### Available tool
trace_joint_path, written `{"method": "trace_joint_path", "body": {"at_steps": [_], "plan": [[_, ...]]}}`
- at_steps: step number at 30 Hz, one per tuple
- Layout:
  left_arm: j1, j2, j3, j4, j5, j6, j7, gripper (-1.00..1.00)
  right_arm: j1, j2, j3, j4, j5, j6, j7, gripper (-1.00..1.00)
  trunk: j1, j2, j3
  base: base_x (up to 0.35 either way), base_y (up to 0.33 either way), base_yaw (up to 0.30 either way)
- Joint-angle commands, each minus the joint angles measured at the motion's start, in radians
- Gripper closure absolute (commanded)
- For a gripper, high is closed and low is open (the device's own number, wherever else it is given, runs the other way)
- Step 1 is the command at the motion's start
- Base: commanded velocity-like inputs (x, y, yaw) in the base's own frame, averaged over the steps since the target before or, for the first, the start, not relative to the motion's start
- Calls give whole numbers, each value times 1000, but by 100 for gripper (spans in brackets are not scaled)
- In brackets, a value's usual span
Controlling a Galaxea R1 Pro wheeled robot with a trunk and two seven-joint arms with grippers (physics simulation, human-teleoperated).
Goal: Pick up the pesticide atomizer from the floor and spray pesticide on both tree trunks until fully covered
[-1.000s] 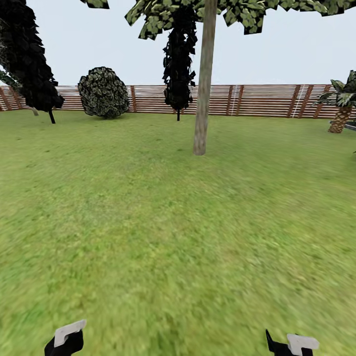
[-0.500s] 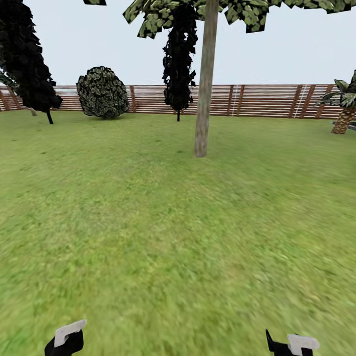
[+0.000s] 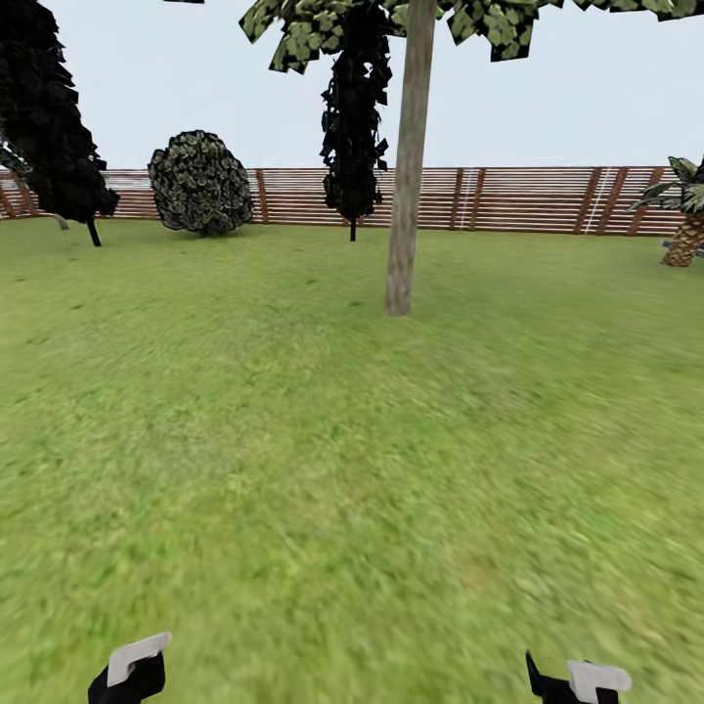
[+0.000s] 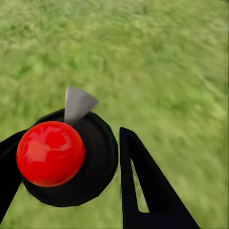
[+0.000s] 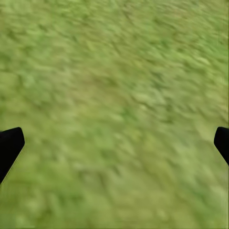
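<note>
One of the trees stands ahead on the lawn of the garden (image 3: 293, 440); its tree trunk (image 3: 404, 196) is a straight pale grey-tan column under a leafy crown (image 3: 469, 20). In the left wrist view the pesticide atomizer (image 4: 52, 152), a red ball on a black round body with a grey nozzle (image 4: 76, 104), sits between the black fingers of my left gripper (image 4: 71, 136), which is shut on it. My right gripper (image 5: 117, 138) is open over bare grass. The two grippers, left (image 3: 127, 670) and right (image 3: 577, 680), hang low at the head view's bottom edge, well short of the trunk.
A brown slat fence (image 3: 508, 198) closes the far side. Two dark conifers (image 3: 54, 117) (image 3: 354, 117) and a round bush (image 3: 200, 183) stand in front of it, and a short palm (image 3: 684, 225) is at the far right. Open grass lies between me and the trunk.
The whole head view has shifted: the trunk's base sits slightly lower and the bush and palm have drifted outward, so the camera has moved toward the tree. The grippers hold their places.
</note>
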Motion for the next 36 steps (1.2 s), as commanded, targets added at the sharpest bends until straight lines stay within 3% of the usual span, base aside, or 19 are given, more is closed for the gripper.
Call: {"method": "trace_joint_path", "body": {"at_steps": [1,30,36], "plan": [[-1,0,-2,0,4,-3,2,100,-1,0,1,1,-5,-3,0,-100,0,0,-1,338,0,0],[-1,0,-2,0,4,-3,2,100,-1,0,1,0,-5,-3,2,-100,0,0,-1,338,0,-1],[-1,0,-2,0,4,-3,2,100,-1,0,1,1,-5,-3,2,-100,0,0,1,338,0,-163]]}}
